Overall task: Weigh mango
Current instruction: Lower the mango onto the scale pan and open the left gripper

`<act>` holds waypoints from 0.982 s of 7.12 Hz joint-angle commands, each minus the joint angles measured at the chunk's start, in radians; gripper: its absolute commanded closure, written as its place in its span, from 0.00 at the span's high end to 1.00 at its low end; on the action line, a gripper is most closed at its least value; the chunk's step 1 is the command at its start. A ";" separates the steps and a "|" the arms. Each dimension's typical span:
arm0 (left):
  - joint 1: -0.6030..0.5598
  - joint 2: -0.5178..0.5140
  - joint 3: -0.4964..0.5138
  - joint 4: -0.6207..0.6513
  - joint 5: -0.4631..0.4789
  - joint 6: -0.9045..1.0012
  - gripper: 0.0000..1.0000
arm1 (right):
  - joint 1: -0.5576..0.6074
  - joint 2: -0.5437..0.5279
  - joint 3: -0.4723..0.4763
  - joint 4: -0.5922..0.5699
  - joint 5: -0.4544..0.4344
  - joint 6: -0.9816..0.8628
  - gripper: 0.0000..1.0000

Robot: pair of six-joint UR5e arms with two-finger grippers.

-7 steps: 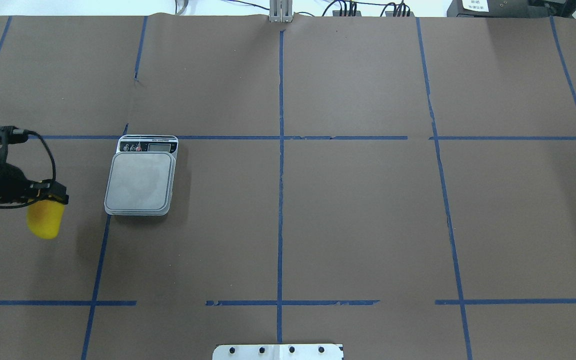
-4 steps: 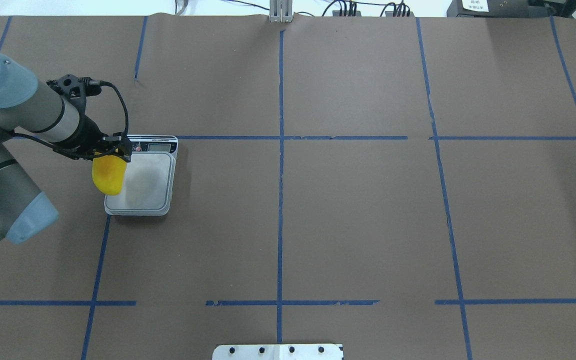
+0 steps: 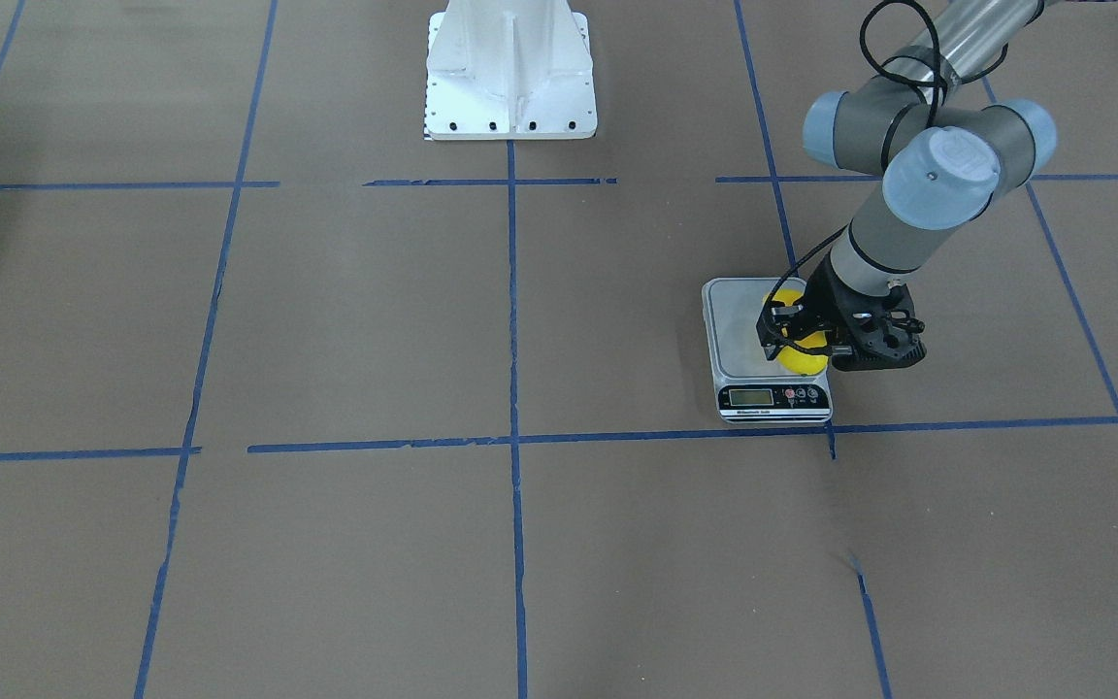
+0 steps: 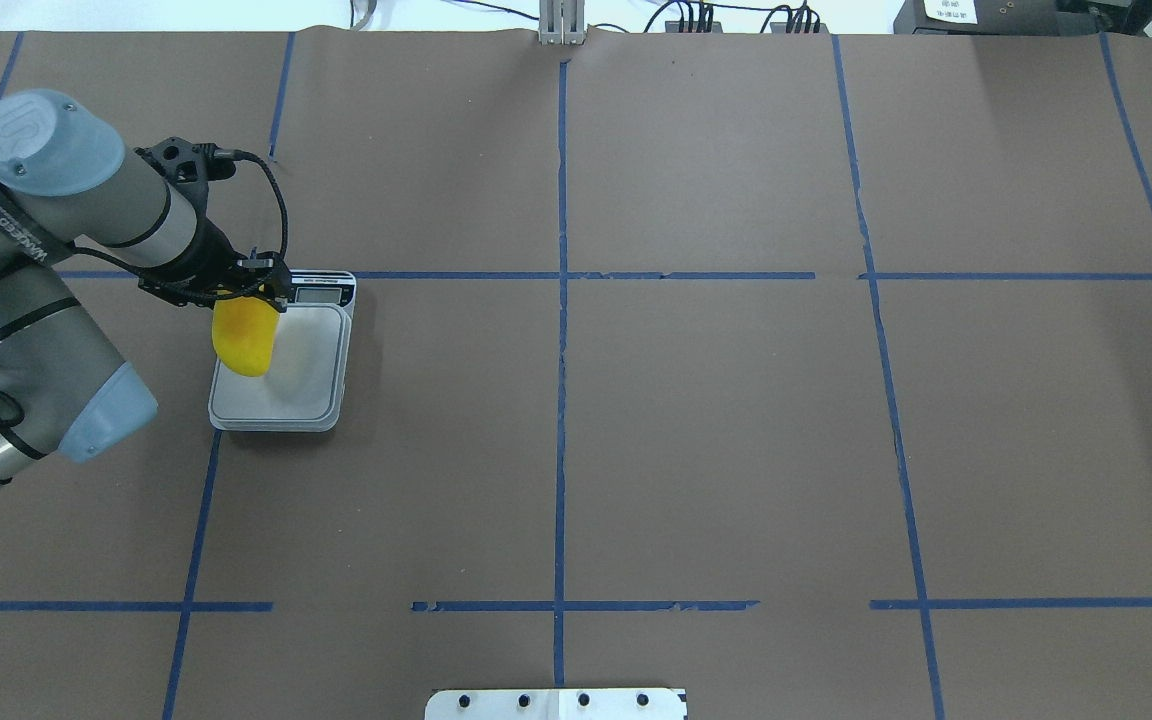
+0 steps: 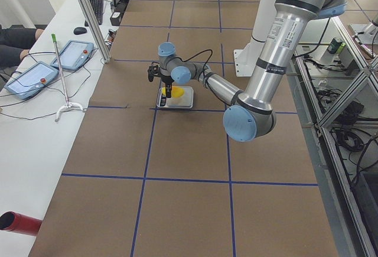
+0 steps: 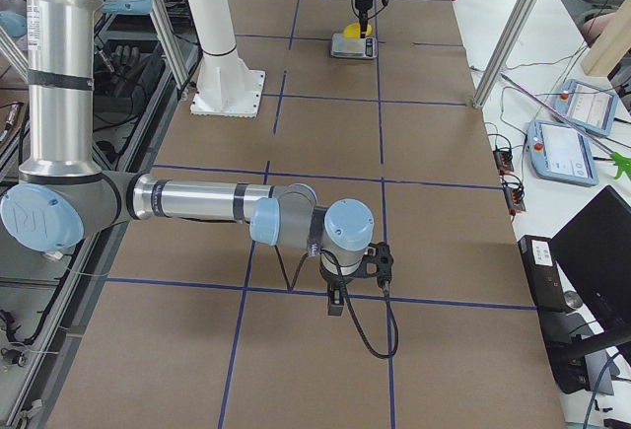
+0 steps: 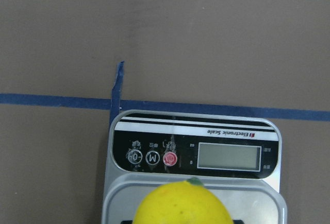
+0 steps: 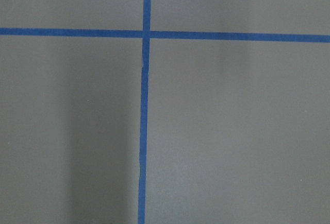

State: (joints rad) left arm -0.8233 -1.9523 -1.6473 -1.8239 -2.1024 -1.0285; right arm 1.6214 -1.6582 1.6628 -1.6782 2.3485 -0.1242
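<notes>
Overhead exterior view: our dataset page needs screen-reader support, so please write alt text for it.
The left gripper, entering from the left edge, holds a yellow mango over the left part of an electronic scale. The scale sits on a brown table gridded with blue tape; no right arm shows.

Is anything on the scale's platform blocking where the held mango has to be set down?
Nothing visible. The left pincer holds the bright-yellow oval mango over the square platform of the silver electronic scale, which shows bare around it; the patch directly under the fruit is hidden.
</notes>
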 commanded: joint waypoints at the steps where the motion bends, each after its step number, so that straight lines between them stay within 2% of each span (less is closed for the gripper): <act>1: 0.022 -0.005 0.008 0.002 0.001 -0.005 0.00 | 0.000 0.000 0.000 0.000 0.000 0.000 1.00; 3: 0.044 -0.004 0.007 0.002 0.004 -0.007 0.00 | 0.000 0.000 0.000 0.000 0.000 0.000 1.00; 4: 0.046 -0.004 0.011 0.002 0.007 -0.005 0.65 | 0.000 0.000 0.000 0.000 0.000 0.000 1.00; 5: 0.046 -0.002 0.000 0.003 0.007 -0.007 1.00 | 0.000 0.000 0.000 0.000 0.000 0.000 1.00; 7: 0.029 0.006 -0.040 0.003 0.010 0.002 1.00 | 0.000 0.000 0.000 0.000 0.000 0.000 1.00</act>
State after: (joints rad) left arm -0.7818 -1.9520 -1.6574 -1.8217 -2.0942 -1.0319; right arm 1.6214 -1.6582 1.6628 -1.6782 2.3485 -0.1243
